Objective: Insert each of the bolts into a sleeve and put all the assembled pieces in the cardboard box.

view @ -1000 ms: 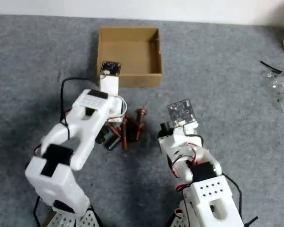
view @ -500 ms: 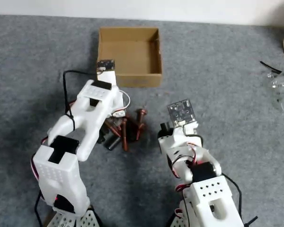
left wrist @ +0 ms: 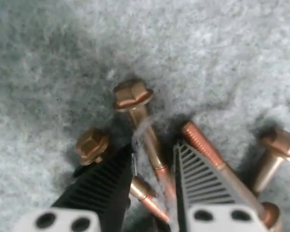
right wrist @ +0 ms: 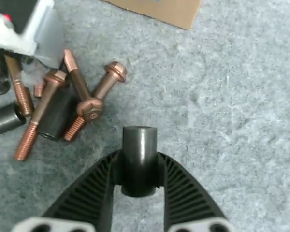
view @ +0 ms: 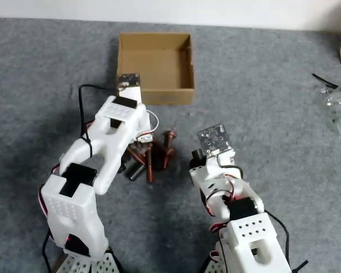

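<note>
1. Bolts point(view: 154, 152), copper-coloured with hex flange heads, lie jumbled with loose black cylindrical sleeves point(view: 135, 170) on the grey carpet point(view: 273, 85). The heap is just short of the brown cardboard box point(view: 159, 96), on the side facing the arms.
2. Left gripper point(left wrist: 153, 144) hangs over that heap, close to the box's nearest wall. Its jaws are set narrow and straddle one bolt point(left wrist: 141, 118) at the shank without yet pinching it. I'd judge it is placed to close across the thin shank rather than the broad head.
3. That bolt lies flat on the carpet. Its long axis runs out between the fingers, and the head points away from the wrist.
4. Right gripper point(right wrist: 139, 162) sits farther from the box than the heap does, clamped firmly on a black sleeve point(right wrist: 139, 142).
5. The held sleeve's long axis follows the gripper's reach, with its free end toward the heap and the box. It is probably offered that way so a bolt can be fed into the open bore.
</note>
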Motion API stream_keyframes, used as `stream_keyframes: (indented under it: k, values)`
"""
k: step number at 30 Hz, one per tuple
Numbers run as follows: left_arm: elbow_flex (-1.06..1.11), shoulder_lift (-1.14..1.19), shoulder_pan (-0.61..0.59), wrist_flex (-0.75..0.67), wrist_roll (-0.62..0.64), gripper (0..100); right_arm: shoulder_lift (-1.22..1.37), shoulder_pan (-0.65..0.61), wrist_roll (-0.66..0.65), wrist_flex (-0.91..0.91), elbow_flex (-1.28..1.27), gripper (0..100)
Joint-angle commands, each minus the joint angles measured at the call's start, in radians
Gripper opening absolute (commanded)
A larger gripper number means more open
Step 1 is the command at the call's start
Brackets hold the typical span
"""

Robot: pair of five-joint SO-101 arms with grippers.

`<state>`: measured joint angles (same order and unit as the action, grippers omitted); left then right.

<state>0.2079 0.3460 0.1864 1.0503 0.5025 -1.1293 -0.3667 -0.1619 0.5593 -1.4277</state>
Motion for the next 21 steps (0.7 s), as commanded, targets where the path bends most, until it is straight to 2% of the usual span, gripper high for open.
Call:
stream_keyframes:
  k: [1, 5, 10, 14, 21]
  values:
    - [-0.019, 0.002, -0.025, 0.012, 0.031, 13, -0.027, 0.016, -0.014, -0.038, 0.01, 0.3]
    - [-0.019, 0.004, -0.025, 0.012, 0.15, 13, -0.027, 0.016, -0.014, -0.039, 0.01, 0.3]
    - [-0.015, 0.004, -0.025, 0.012, 0.158, 12, -0.027, 0.016, -0.014, -0.039, 0.01, 0.3]
    - [-0.016, 0.004, -0.045, 0.012, 0.158, 0, -0.027, 0.016, -0.015, -0.039, 0.008, 0.3]
    - [-0.019, -0.004, -0.054, 0.012, 0.157, 1, -0.027, 0.015, -0.015, -0.039, 0.008, 0.4]
